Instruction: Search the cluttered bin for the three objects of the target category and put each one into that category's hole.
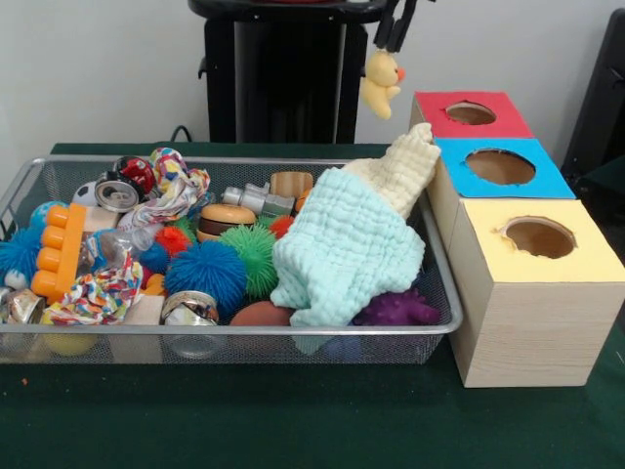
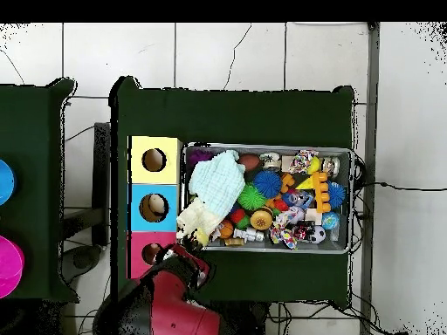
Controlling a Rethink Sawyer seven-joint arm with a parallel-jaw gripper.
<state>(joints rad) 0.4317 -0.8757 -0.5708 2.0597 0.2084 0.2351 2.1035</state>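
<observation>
The gripper (image 1: 393, 39) is clamping a yellow duck toy (image 1: 380, 83) to the left of the red-topped box (image 1: 469, 114), while pale cloths (image 1: 344, 249) are draping over the wire bin's (image 1: 234, 335) clutter beside it.

There was one wire bin (image 1: 441, 322), three holed boxes, red (image 1: 444, 127), blue (image 1: 547, 183) and yellow (image 1: 586, 264), two cloths, mint (image 1: 337, 254) and cream (image 1: 405, 171), and one yellow duck (image 1: 380, 81).
</observation>
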